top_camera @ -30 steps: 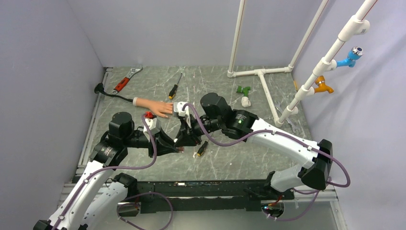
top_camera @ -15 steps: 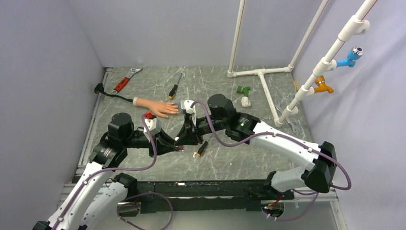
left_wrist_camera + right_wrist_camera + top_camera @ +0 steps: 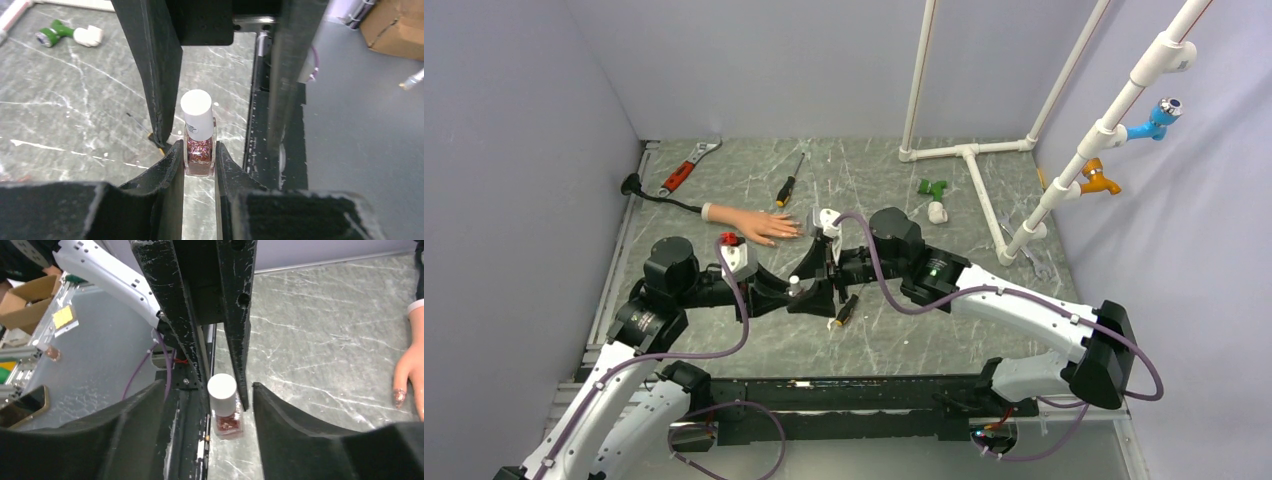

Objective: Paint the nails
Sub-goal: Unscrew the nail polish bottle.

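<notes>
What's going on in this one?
The left gripper is clamped on a glittery red nail polish bottle, holding it upright. The right gripper has its jaws open on either side of the white cap, not touching it. The mannequin hand lies farther back; one nail shows glitter.

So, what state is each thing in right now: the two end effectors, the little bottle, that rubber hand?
Left end effector: shut on the polish bottle, gripping its glass body.
Right end effector: open, spread either side of the cap.
Polish bottle: upright, white cap on.
Mannequin hand: lying flat on the table.
Nails: one shows glittery polish; the others are unclear.
</notes>
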